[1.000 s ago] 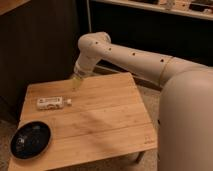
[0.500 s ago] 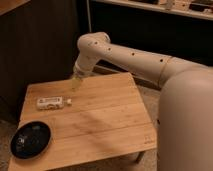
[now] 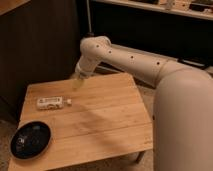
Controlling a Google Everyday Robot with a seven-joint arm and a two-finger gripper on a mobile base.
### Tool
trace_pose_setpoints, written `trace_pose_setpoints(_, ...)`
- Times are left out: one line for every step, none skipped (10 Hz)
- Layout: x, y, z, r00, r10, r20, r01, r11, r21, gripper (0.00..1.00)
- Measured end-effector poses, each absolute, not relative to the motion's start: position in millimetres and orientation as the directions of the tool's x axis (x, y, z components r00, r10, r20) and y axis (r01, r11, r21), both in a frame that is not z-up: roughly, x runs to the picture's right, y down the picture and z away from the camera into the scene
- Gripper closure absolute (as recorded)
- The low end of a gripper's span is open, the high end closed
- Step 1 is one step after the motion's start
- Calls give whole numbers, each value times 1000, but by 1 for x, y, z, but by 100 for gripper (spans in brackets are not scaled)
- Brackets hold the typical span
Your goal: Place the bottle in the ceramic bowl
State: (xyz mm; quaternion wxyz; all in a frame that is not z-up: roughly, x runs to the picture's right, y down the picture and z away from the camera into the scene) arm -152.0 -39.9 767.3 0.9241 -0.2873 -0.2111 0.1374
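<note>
Closest to the camera, at right and well nearer than the gripper (image 3: pixel 77 80): the robot's broad white body (image 3: pixel 185 125), filling the lower right corner and hiding the table's right-hand front area behind its curve.

Next, at the front left corner of the wooden table (image 3: pixel 105 120): the ceramic bowl (image 3: pixel 30 140), black, glossy, shallow, well apart from the gripper, toward the camera and to the left in the view. Faint glints inside; contents otherwise hard to make out.

Further back, about midway between bowl and gripper: the bottle (image 3: pixel 50 103), whitish, lying on its side on the planks, pale label up, small white cap (image 3: pixel 68 102) pointing right. Apart from the bowl, not in it. Near the gripper yet not touching, just below it and a little left in the view. A stretch of plain wood between bottle and bowl, another between bottle and gripper.

Then the gripper itself, pale yellowish, pointing down over the table's far edge, holding nothing visible; whether wide or narrow, impossible to say. Above and right of it, the white arm (image 3: pixel 125 55), bent at a rounded joint and running back to the body.

Farthest, behind the gripper: dark cabinet fronts (image 3: pixel 40 45) and a shelf (image 3: pixel 165 10) at top right.
</note>
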Motion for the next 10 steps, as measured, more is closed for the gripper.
trace_pose_setpoints(-156, -36, 789, 872, 353, 339, -102, 809, -579, 35)
trace_pose_setpoints(-159, -32, 803, 871, 337, 358, -82, 817, -571, 35)
trace_pose_setpoints(-158, -31, 810, 871, 327, 367, -70, 821, -566, 35)
trace_pose_setpoints(-158, -31, 813, 870, 318, 376, -59, 825, -562, 35)
trace_pose_setpoints(-160, -35, 813, 869, 289, 401, -26, 837, -547, 35)
trace_pose_setpoints(-161, -38, 808, 869, 265, 417, -2, 846, -533, 35)
trace_pose_setpoints(-162, -39, 806, 870, 240, 430, 16, 859, -512, 35)
trace_pose_setpoints(-163, -36, 808, 869, 224, 441, 30, 866, -499, 35)
trace_pose_setpoints(-164, -30, 813, 870, 215, 445, 38, 869, -493, 35)
trace_pose_setpoints(-166, -24, 820, 871, 207, 445, 45, 869, -492, 35)
